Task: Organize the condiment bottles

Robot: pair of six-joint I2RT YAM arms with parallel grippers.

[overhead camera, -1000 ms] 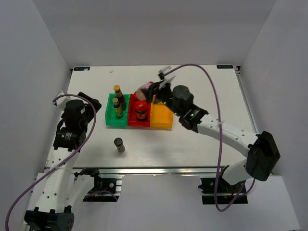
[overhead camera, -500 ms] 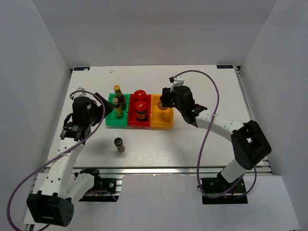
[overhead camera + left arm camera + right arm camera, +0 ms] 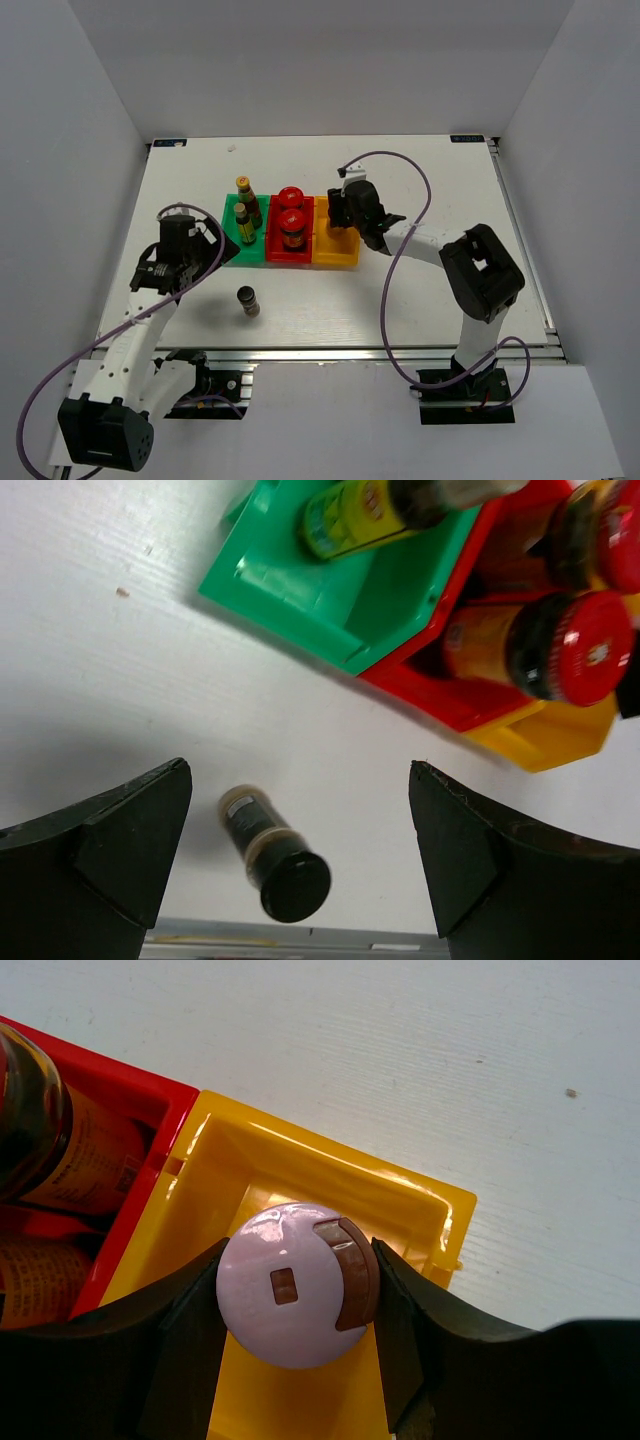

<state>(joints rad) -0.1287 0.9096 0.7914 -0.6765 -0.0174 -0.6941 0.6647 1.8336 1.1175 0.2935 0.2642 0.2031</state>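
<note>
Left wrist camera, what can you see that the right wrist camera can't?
Only the left wrist view shows the small dark shaker alone on the table, the green bin with a yellow-labelled bottle, and the open left pincer. Only the right wrist view shows the pink shaker, gripped by the right pincer. Both show the red bin with its dark jars, the yellow-orange bin and the table.

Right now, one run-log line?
right claw: shut on pink shaker over orange bin | left claw: open, apart from small dark shaker
</note>
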